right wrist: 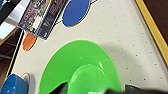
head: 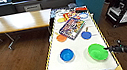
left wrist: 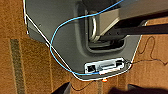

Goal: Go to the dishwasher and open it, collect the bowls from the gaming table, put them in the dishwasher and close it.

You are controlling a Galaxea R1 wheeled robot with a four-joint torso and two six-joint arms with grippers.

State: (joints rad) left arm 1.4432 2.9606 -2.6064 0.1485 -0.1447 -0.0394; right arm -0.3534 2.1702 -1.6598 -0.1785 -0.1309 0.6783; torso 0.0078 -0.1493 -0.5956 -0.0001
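Closest under my head camera is the near end of the gaming table (head: 81,65), white top with a yellow edge, and my right gripper (head: 106,48) reaches in from the right side to the rim of the green bowl (head: 98,51). I cannot tell whether its claw is apart or together; the tip is a dark blur at the bowl's edge. In the right wrist view the green bowl (right wrist: 82,70) sits directly below the claw, upright on the dotted white top (right wrist: 120,32).

Going outward from the claw, the blue bowl (head: 67,55) stands on the far side of the green one, apart from it; it also shows as a blue bowl (right wrist: 13,85) at the edge of the right wrist view. Beyond the claw, further up the table, lie a flat blue disc (head: 86,35), an orange disc (head: 61,38) and a colourful game box (head: 72,27) between them. Past those are more small items I cannot make out.

To the left of the gaming table, alongside its far part, stands a wooden table (head: 16,22).

The left wrist camera looks down at the robot's grey base (left wrist: 62,37), a blue cable (left wrist: 53,37) and the brown floor (left wrist: 15,62); I cannot tell that claw's state.
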